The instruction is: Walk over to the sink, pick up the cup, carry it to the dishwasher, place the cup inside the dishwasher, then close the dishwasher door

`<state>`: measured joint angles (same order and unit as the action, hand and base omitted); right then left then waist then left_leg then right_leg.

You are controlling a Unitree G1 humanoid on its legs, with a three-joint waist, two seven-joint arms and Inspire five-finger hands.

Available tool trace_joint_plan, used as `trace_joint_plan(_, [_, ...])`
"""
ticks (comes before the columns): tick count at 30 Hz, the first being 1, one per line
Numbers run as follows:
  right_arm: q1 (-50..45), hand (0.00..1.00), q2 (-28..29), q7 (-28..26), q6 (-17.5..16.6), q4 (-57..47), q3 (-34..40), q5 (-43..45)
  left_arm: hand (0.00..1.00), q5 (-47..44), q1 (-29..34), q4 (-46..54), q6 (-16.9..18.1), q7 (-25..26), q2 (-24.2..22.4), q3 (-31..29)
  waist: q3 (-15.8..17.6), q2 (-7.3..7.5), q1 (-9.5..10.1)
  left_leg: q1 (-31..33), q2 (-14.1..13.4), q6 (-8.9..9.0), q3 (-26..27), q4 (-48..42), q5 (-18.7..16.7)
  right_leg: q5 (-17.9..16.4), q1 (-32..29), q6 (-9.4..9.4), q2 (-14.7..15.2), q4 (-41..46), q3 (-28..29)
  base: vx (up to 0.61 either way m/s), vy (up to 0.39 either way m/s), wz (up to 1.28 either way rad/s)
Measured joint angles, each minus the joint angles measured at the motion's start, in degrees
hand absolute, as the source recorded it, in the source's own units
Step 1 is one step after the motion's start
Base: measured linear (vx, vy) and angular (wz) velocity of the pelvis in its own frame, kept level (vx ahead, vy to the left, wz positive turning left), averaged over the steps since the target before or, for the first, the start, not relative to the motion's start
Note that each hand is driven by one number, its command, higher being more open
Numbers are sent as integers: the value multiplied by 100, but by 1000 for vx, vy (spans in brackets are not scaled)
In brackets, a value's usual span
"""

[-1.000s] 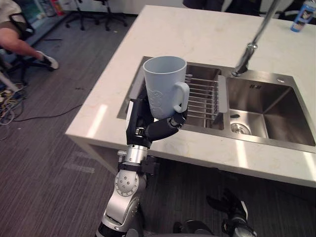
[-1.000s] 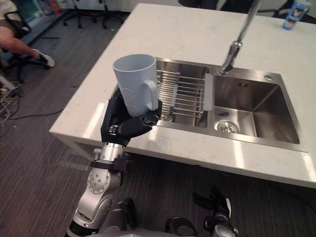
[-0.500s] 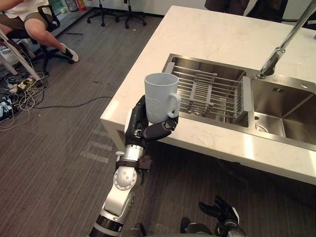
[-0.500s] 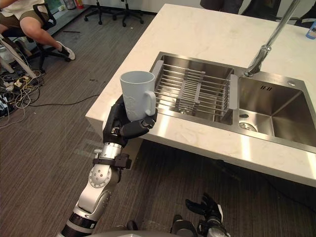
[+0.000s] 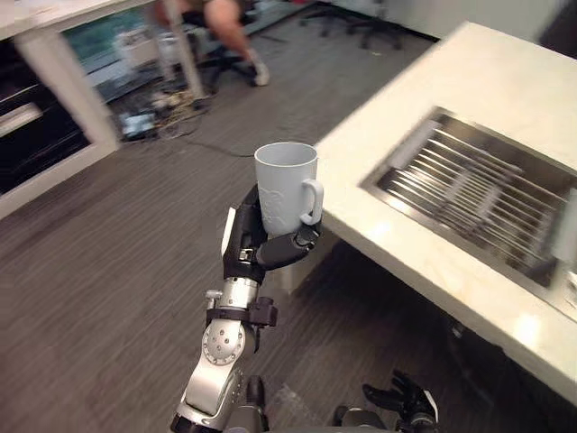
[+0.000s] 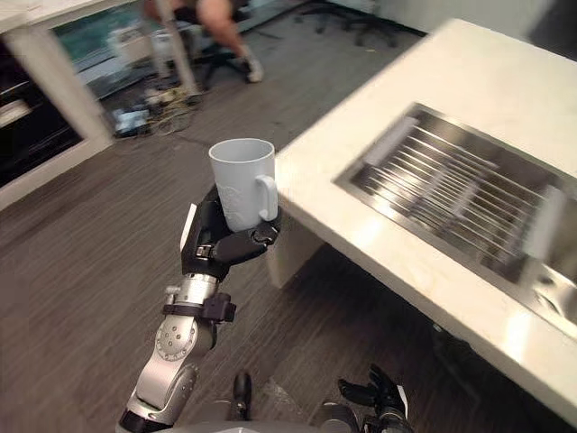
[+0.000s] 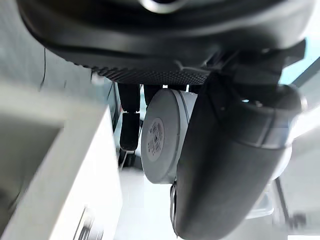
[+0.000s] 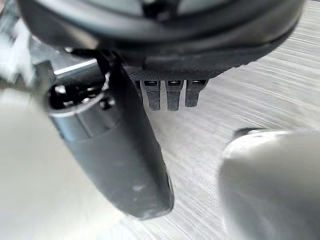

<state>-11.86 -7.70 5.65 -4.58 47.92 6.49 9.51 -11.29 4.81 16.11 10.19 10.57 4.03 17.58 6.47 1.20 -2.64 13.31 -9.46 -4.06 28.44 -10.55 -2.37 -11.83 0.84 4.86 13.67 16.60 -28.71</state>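
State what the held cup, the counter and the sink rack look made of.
Pale blue-grey handled cup, in the left hand: probably ceramic or hard plastic, matt, no glare. Cream countertop: polished stone or stone-look composite, with glossy highlights along the edge. Silver wire rack: bare metal, likely stainless steel, thin parallel rods with a sheen.

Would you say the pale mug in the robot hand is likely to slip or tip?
The mug looks rigid, showing no give in the left robot hand. Its smooth wall may be slippery, though it sits upright, gripped just beneath the handle.
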Motion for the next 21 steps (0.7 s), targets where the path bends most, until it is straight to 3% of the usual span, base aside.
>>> trace_joint_plan(1, [37,90,-128,47,1,-10,0,-66,30,-5,43,-2,1,-18,-46,-71,-31,-40,-19,-6,-149,-87,549,-134,83,-1,191,2,58,15,-382,62,121,198])
trace_joint_plan(2, [61,90,-192,70,1,-12,0,-73,30,-18,59,3,2,-58,-62,-117,-39,-52,-21,-5,-140,-30,618,-157,140,-1,262,2,125,40,-519,101,154,169])
trace_joint_plan(5, [299,90,-331,107,12,-19,230,-207,30,-172,190,27,3,-135,-73,-354,-29,-41,-28,21,479,-37,107,-112,172,-9,461,-16,732,734,-863,126,230,151])
trace_joint_plan(6, [375,90,-360,105,24,-29,258,-287,30,-234,256,27,0,-171,-75,-457,10,30,-69,-48,809,-104,-178,-102,94,70,385,-215,1107,1461,-705,178,270,160])
trace_joint_plan(7, [443,90,-326,97,60,-30,268,-315,30,-235,315,6,-16,-173,-60,-556,30,38,-162,-149,1029,-145,-486,-98,30,163,125,-557,1278,2323,-103,240,297,171])
trace_joint_plan(9, [489,90,-188,51,74,-110,153,-376,30,-235,369,-30,-24,-150,-9,-691,47,32,-142,-328,1191,-121,-870,-47,-18,-207,-402,-398,828,2949,1262,245,188,121])
trace_joint_plan(11, [484,90,12,11,103,-409,-53,-494,30,-234,409,-30,-24,-109,70,-716,72,43,-49,-657,1298,-105,-1155,112,-52,-624,-846,-276,158,2812,2377,274,94,72])
trace_joint_plan(12, [467,90,83,-5,107,-537,-59,-521,30,-234,405,-24,-23,-109,83,-707,74,41,-40,-722,1312,-107,-1225,122,-52,-703,-979,-221,-4,2715,2610,291,40,80])
trace_joint_plan(13, [331,90,251,-15,107,-946,-62,-522,30,-249,386,-11,-23,-112,90,-650,77,55,-60,-858,1360,-91,-1460,114,-63,-783,-1203,-103,-397,2361,3231,225,2,90])
trace_joint_plan(15, [120,90,355,-14,105,-1326,-61,-523,30,-300,369,13,-22,-117,97,-542,76,140,-73,-967,1450,-53,-1689,106,-91,-814,-1317,-13,-635,2038,3762,188,-28,104])
trace_joint_plan(18, [-207,90,493,-13,123,-1730,-64,-547,30,-341,417,198,-21,-124,179,-414,8,498,38,-1049,1578,-33,-1700,5,-261,-413,-1297,50,-564,1350,3886,167,-73,83])
trace_joint_plan(19, [-683,90,424,-7,182,-2389,29,-874,30,-453,657,324,-9,-434,-256,-237,-537,32,182,-1033,638,356,-973,-458,-724,395,-590,-97,-1128,-170,3715,41,-31,11])
trace_joint_plan(21, [-683,90,424,-7,182,-2389,29,-874,30,-454,657,324,-9,-434,-256,-237,-537,32,182,-1033,638,356,-973,-458,-724,395,-590,-97,-1128,-170,3715,0,0,0])
